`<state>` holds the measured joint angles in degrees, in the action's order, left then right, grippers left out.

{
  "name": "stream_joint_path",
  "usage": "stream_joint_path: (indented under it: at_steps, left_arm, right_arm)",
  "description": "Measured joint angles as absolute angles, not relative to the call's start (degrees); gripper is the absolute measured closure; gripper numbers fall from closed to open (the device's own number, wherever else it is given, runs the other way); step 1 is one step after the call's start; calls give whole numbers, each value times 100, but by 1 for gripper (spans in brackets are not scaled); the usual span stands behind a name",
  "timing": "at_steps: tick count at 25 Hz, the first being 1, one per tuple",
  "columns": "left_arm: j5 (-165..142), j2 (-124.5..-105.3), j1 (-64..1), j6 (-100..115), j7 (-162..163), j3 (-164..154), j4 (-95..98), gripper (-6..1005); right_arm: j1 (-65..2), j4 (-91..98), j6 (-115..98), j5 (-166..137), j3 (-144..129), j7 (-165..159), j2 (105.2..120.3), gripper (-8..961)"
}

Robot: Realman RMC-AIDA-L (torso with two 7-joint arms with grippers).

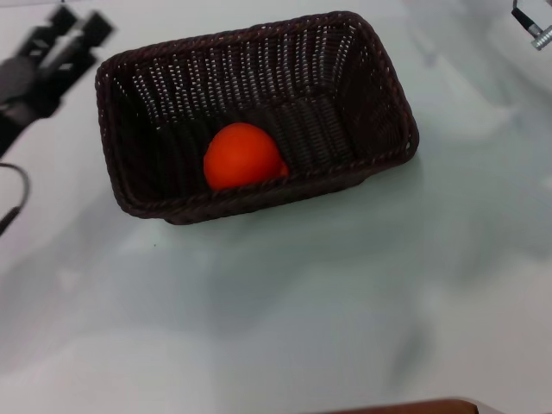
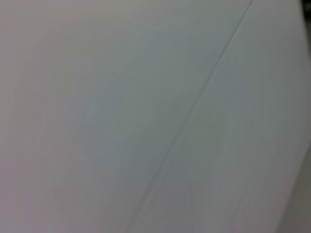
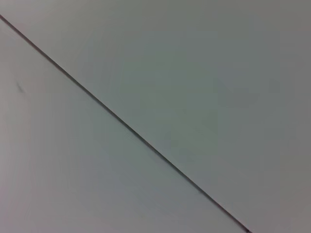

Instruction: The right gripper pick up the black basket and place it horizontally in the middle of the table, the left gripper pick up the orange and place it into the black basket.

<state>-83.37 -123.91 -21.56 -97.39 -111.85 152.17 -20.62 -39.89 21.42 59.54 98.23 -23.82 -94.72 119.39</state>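
In the head view the black basket (image 1: 259, 112) lies lengthwise across the middle of the white table (image 1: 345, 302). The orange (image 1: 243, 156) rests inside it, against the near wall. My left gripper (image 1: 65, 39) is at the far left, beside the basket's left end and apart from it; its fingers look spread and hold nothing. Only a small tip of my right arm (image 1: 530, 26) shows at the top right corner, away from the basket. Both wrist views show mostly a plain pale surface beyond the table, with a thin seam line.
A dark cable (image 1: 13, 203) loops at the left edge. A brown edge (image 1: 405, 407) shows at the bottom of the head view. Bare white tabletop lies in front of and to the right of the basket.
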Motion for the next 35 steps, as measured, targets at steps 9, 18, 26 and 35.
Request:
stream_joint_path:
  at_steps: [9, 18, 26, 35]
  left_arm:
    - [-7281, -12384, -1329, -10584, -11897, 16337, -2027, 70]
    - [-6445, -12254, -1037, -10324, -11961, 16467, -2077, 74]
    - [-6319, -12224, -1042, -10337, -11973, 16474, -2071, 76]
    - [-5870, -12379, -1175, -10224, -12418, 16487, -1701, 76]
  right_arm:
    - [-3999, 1622, 6556, 10999, -2402, -8038, 11950, 204]
    - [-3786, 1344, 7233, 11409, -2348, -7452, 11952, 206]
    - [-3826, 1248, 7453, 11434, -2375, -6468, 11965, 206]
    - [-4022, 1302, 7289, 11967, -2193, -5115, 11965, 208]
